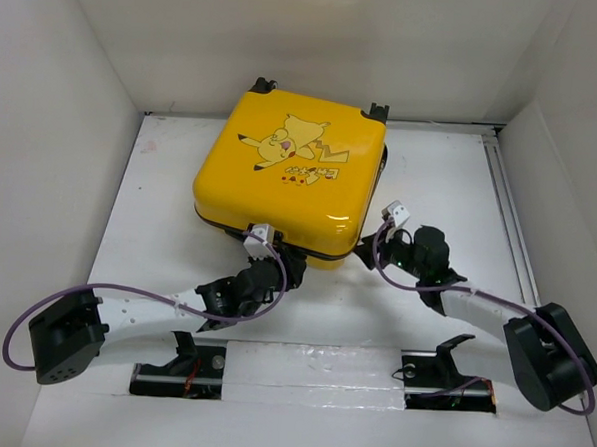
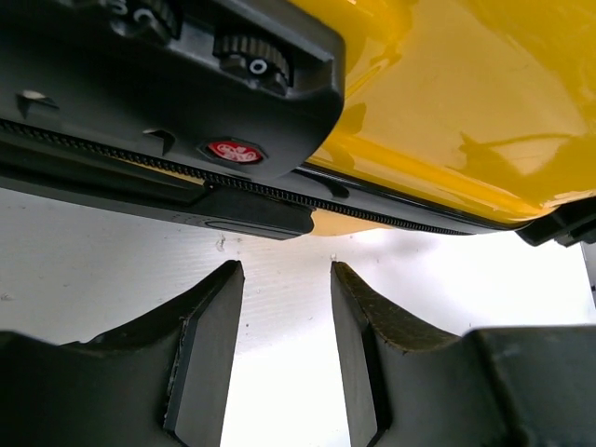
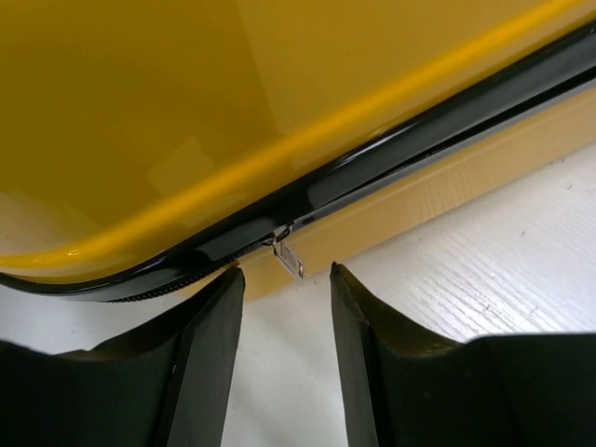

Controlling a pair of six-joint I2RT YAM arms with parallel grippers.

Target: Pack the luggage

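Luggage (image 1: 291, 173) lies closed on the white table (image 1: 450, 191), my left gripper (image 2: 287, 279) and right gripper (image 3: 285, 287) both spread empty beside its black zipper trim (image 3: 438, 116).

One luggage (image 1: 291, 168), one table (image 1: 440, 191), two grippers (left gripper (image 2: 287, 272), right gripper (image 3: 287, 273))

Lighting: bright, even, from overhead. Walls (image 1: 83, 122) and table (image 1: 430, 190) near white, low contrast. Shadows: soft and narrow, under the front edge of the luggage (image 1: 291, 173). Glare: broad sheen and reflections on its shell in both wrist views. Exposure: table blown out low in wrist views. Focus: overhead view sharp.
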